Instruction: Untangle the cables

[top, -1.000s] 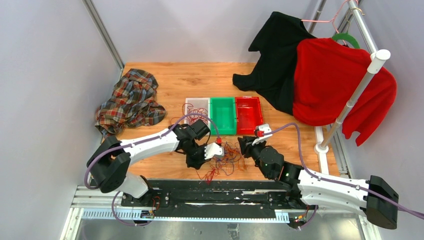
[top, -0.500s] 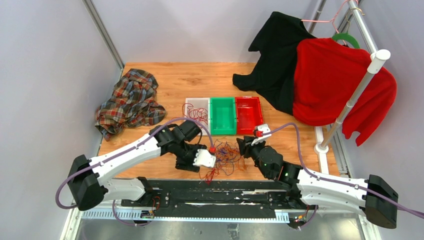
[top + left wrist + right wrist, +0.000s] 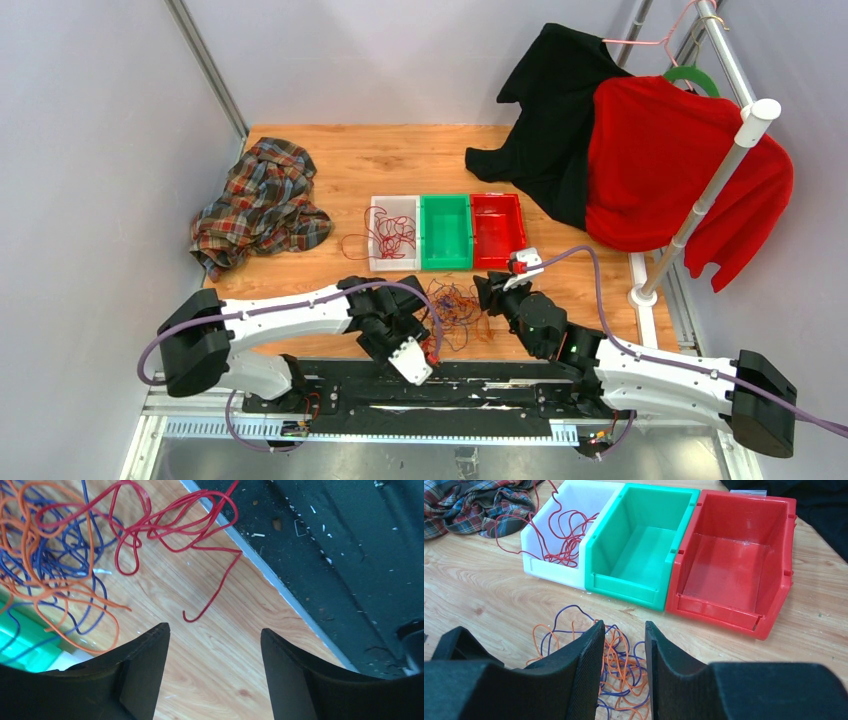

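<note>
The cables lie in two places. An orange and purple tangle (image 3: 452, 305) with a red strand sits on the wood between the arms. A loose red cable (image 3: 395, 235) lies in the white bin (image 3: 382, 205) and spills over its left wall. My left gripper (image 3: 405, 350) hangs at the table's near edge, left of the tangle. In the left wrist view the left gripper (image 3: 214, 628) is open over bare wood, and the end of the red strand (image 3: 172, 528) lies just beyond its tips. My right gripper (image 3: 624, 624) is open, right over the orange and purple cables (image 3: 616, 645).
A green bin (image 3: 445, 232) and a red bin (image 3: 497, 228) stand beside the white one, both without cables. A plaid shirt (image 3: 260, 205) lies at the left. A black garment (image 3: 545, 120) and a red sweater (image 3: 670, 170) hang on the rack at the right. The black base rail (image 3: 430, 385) borders the near edge.
My left gripper has opened and turned, almost on the spot. The right arm has stayed where it was, its jaws a little wider.
</note>
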Robot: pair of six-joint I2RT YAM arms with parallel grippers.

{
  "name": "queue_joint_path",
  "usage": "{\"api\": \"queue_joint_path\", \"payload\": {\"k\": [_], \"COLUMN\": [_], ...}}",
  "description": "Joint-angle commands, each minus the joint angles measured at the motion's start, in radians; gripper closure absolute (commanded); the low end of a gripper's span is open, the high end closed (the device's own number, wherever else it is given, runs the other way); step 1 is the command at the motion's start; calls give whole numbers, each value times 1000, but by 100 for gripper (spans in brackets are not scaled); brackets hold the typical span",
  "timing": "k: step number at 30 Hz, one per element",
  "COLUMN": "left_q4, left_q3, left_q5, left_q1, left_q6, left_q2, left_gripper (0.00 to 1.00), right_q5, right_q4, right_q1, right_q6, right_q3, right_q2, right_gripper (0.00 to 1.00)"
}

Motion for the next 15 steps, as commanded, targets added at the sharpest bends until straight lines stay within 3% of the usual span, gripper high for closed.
{"api": "queue_joint_path", "payload": {"k": [1,8,12,15], "left_q4": [78,82,96,95], "left_q3": [-11,-9,-19,-18], "left_q5": [-54,-59,-58,-61], "left_q1": [-33,-54,-56,-64], "left_q6": [106,159,153,133], "left_q2": [53,118,125,114], "left_gripper": [30,47,66,89], "right_q5": [28,42,57,58], "right_q4": [1,-22,-34,-41], "right_q1": [-13,-13,-12,-13], "right_q6": [19,43,52,52], "right_q3": [-3,-15,-22,-22], "right_q2": [-1,-15,-28,-36], "right_gripper": [65,68,69,69]}}
